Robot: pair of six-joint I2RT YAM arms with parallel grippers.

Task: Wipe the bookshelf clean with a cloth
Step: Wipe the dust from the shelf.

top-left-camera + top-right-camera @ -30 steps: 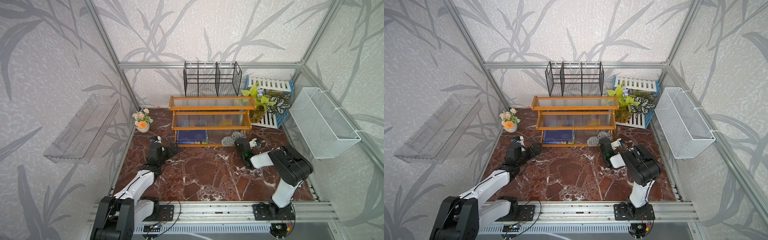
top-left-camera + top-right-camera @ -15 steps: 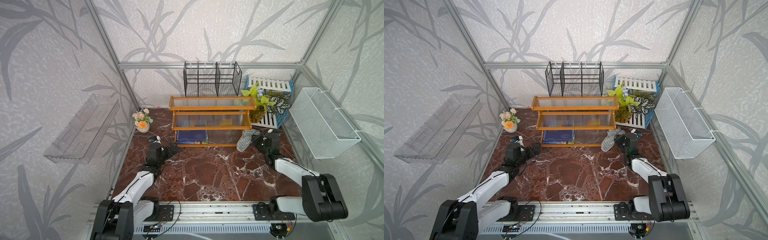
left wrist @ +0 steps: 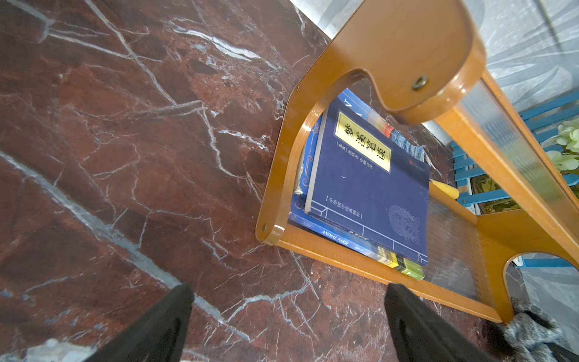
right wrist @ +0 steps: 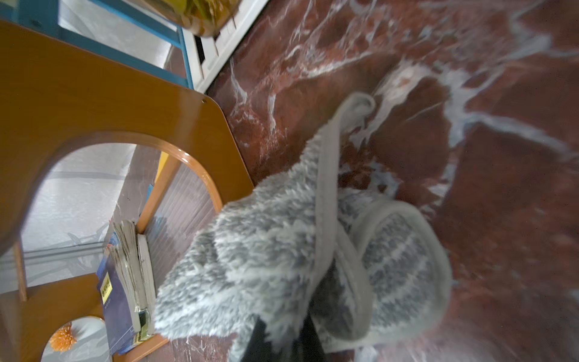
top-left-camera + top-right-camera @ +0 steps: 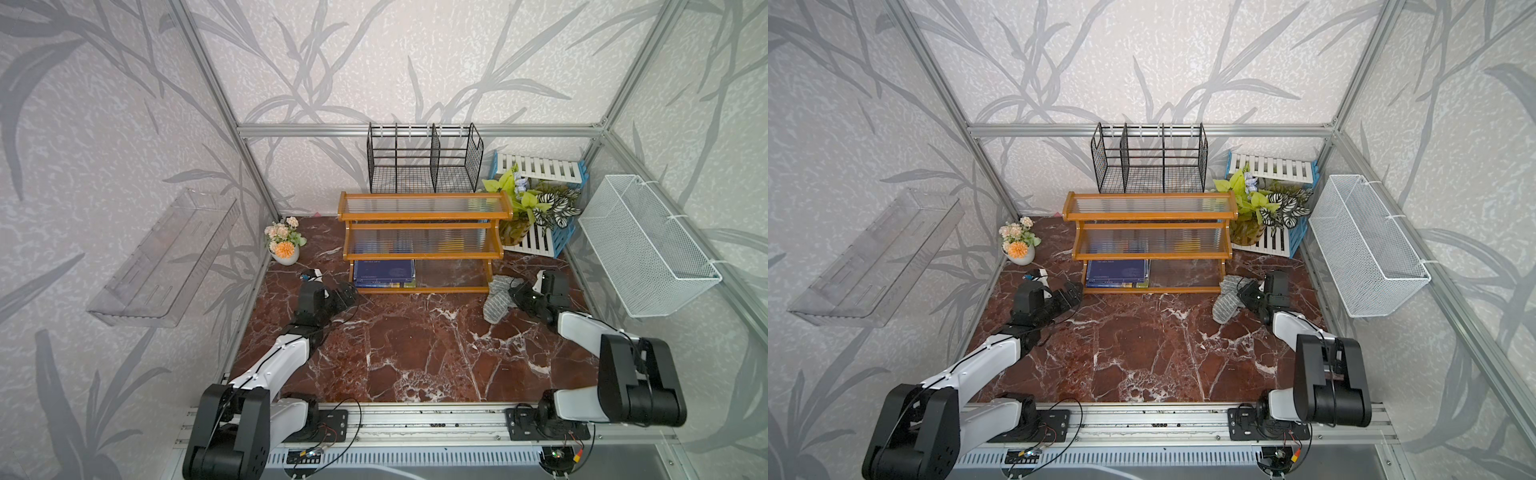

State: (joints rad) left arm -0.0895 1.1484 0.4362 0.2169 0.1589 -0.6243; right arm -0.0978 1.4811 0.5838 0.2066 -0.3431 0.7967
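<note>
- Bookshelf [image 5: 422,216] stood at the back of the marble tabletop [image 5: 415,345], with a stack of books [image 5: 384,274] on the left end of its bottom tier.
- Right gripper [image 5: 516,293] was clamped on the cloth [image 5: 496,299], jaws nearly together on its edge.
- Cloth hung just beside the shelf's right side panel at bottom-tier level. Couldn't tell if it touched shelf or tabletop.
- Left gripper [image 5: 345,296] sat low near the shelf's front left corner, jaws wide, nothing between them.
</note>
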